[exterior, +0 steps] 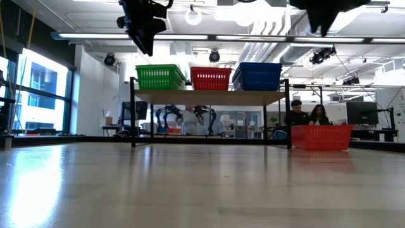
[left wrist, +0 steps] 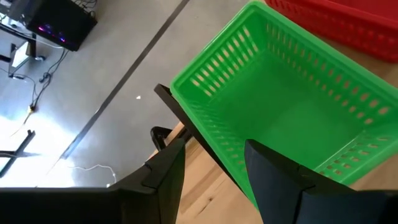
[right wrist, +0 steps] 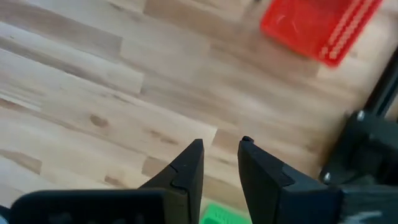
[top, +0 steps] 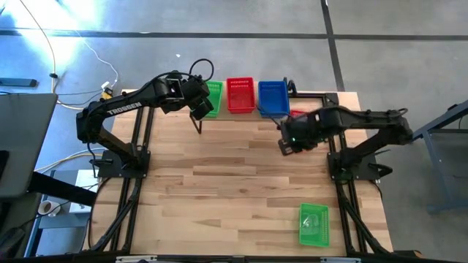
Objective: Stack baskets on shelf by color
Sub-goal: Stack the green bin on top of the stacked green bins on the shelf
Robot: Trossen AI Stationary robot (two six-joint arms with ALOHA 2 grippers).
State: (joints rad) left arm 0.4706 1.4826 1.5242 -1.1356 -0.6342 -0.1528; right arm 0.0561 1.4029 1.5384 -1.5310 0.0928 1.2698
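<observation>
High view, left hand (top: pixel 199 111) open over green basket (top: pixel 213 97), shelf (top: pixel 252 113)

Red mesh plastic basket on the tabletop (top: pixel 300 114) mostly hidden in the high view under the dark right arm (top: pixel 351 120); cut by the edge in the right wrist view. Green mesh basket near the table's front edge (top: pixel 314 224) showing only as a sliver between the right gripper (right wrist: pixel 221 155) fingers. How many baskets lie nested in each shelf stack: cannot tell. Green mesh basket on the shelf (left wrist: pixel 292 118) cropped at the left wrist picture's side. Both arms cut off by the low view's top edge. People behind the table (exterior: pixel 307 114) too small to make out.
</observation>
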